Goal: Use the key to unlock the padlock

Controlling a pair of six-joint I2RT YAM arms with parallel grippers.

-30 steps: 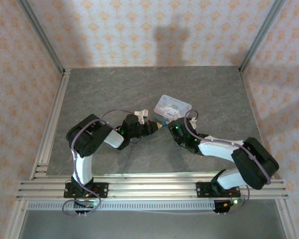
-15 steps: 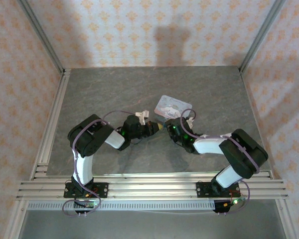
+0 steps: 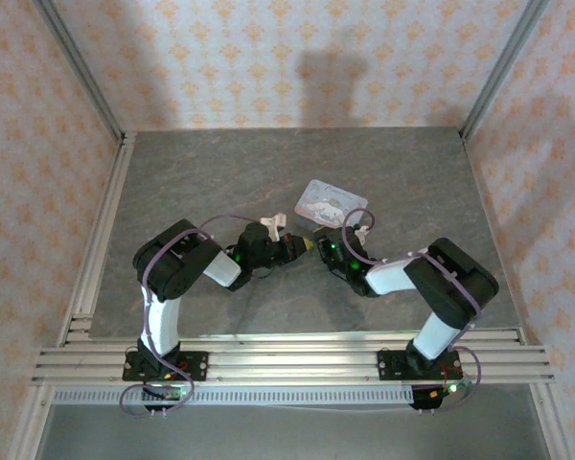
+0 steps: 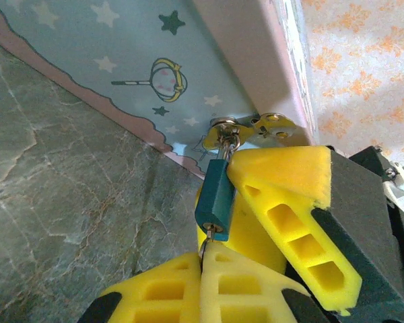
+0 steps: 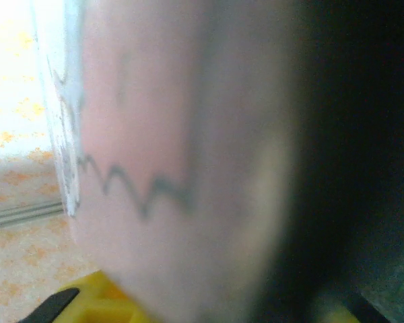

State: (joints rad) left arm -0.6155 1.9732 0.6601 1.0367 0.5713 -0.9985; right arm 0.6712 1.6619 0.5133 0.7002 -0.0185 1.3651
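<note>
Right at the middle of the table [image 3: 220, 172], the two arms meet nose to nose just in front of a pale-blue tin [image 3: 332, 202]. From above, the left claw [image 3: 307, 246] and the right claw [image 3: 324, 247] sit almost touching, and the small things between them are too tiny to make out there.

The left wrist view tells more. The padlock [image 4: 213, 196] hangs at the edge of the tin, its blue body tilted and its shackle [image 4: 227, 140] hooked through the metal clasp [image 4: 266, 126] on the tin's side. The left claw [image 4: 202, 262] is pinched fully together on the key [image 4: 205, 247] (just a thin sliver of it shows). The key runs up from between the yellow pads into the underside of the padlock.

A yellow finger [image 4: 289, 202] of the right claw lies against the padlock's right side, above the left pads. That claw is partly open; whether it is moving cannot be told. Its own camera gives a blur of pink surface close to the lens, with a bit of yellow at the bottom edge.
</note>
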